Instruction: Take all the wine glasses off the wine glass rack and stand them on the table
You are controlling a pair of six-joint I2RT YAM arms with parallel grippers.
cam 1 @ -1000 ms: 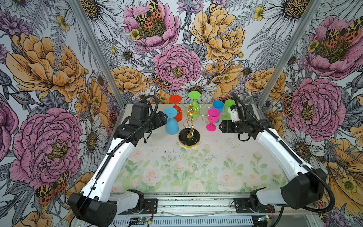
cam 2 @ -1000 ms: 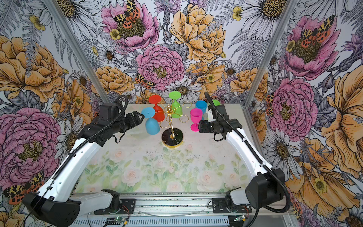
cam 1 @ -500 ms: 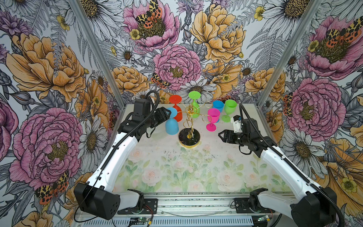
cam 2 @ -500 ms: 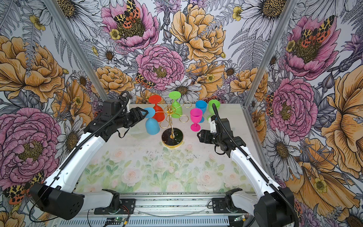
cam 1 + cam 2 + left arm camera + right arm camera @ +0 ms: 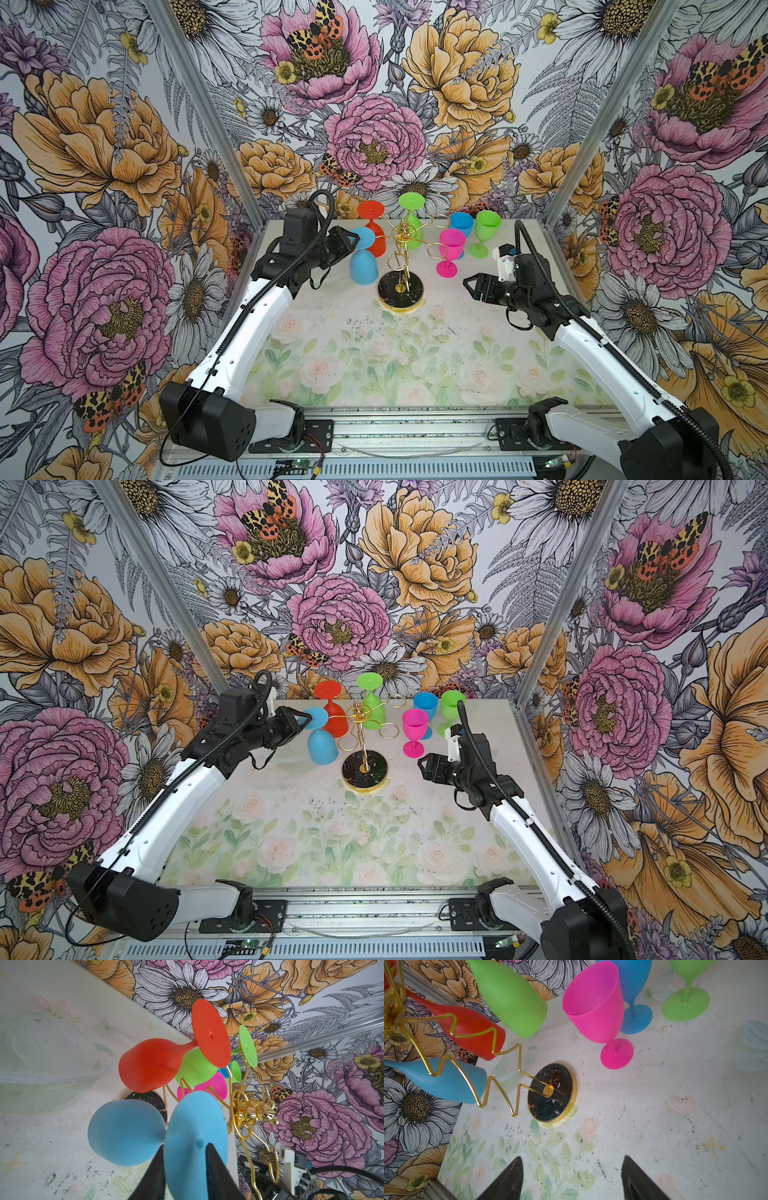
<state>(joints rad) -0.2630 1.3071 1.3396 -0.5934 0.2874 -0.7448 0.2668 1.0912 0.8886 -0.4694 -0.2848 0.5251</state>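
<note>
Looking down at the bench [image 5: 374, 365], I find the wine glass rack [image 5: 400, 291] upright on its round black base, near the middle of the far edge. Three glasses hang bowl-down from its gold hook arms. A light blue wine glass [image 5: 363, 268] is on the side toward the left edge, a red glass [image 5: 376, 245] is just behind it, and a green hanging glass [image 5: 412, 232] is on the far side of the post.

My left gripper [image 5: 353, 241] is up at the foot of the light blue wine glass. In the left wrist view its two black fingers [image 5: 216, 1172] flank that foot disc, one on the stem side and one across the outer face (the jaws drawn in to a narrow gap). Whether the pads actually press the disc I cannot tell. The glass itself has its foot uppermost at the hook arm and its bowl down beside the post.

My right gripper [image 5: 468, 286] hovers well above the bench, to the right of the rack's base and apart from it. Its jaws are spread wide, with only bare bench showing between the fingertips in the right wrist view.

Toward the far right corner three glasses stand upright. A pink glass [image 5: 451, 249] is nearest the rack, with a blue glass [image 5: 461, 224] and a green standing glass [image 5: 486, 226] behind it by the far edge.
</note>
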